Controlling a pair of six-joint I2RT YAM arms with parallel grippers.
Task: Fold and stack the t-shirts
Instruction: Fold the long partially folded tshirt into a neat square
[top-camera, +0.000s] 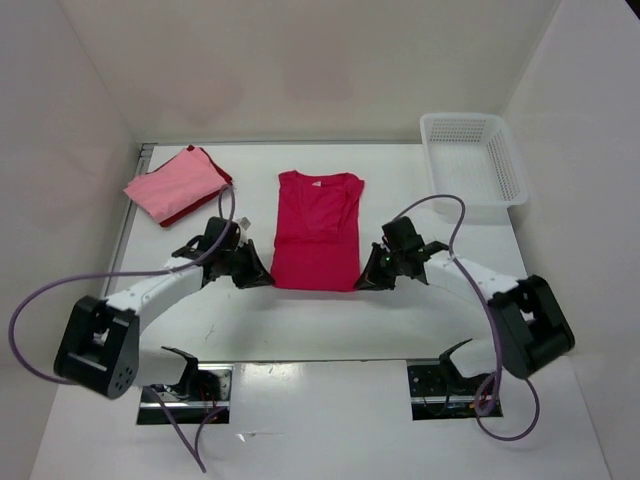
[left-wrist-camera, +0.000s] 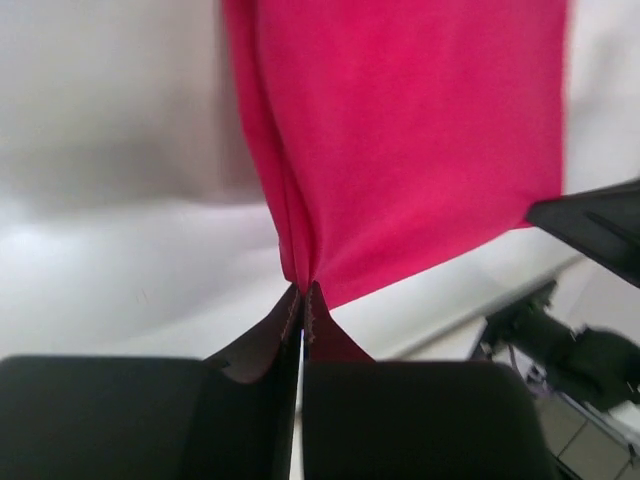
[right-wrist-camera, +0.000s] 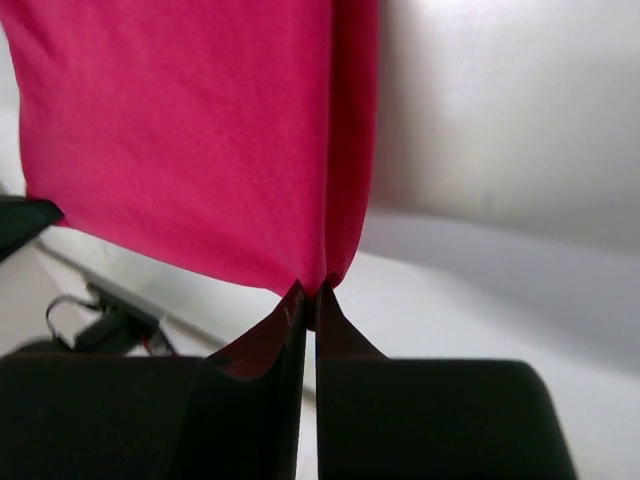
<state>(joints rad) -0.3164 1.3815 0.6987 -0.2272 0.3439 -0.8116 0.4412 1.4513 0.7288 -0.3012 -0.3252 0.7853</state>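
— What's the setting?
— A white table boxed in by pale walls, with both arms reaching in from the near edge.

— Where are the shirts?
— The crimson shirt lies flat in the middle of the table, neck toward the far wall. At the far left, the pink shirt sits folded on top of the dark red shirt, which shows only along the edges.

— And the tools?
— The left tool is closed tight on the near left corner of the crimson shirt. The right tool is closed on the near right corner. Each wrist view shows cloth pinched right at the fingertips.

— Anything else close by?
— A white mesh basket stands in the far right corner, well apart from the shirt. Purple cables loop off both arms. The folded pair lies just beyond the left arm, apart from the crimson shirt.
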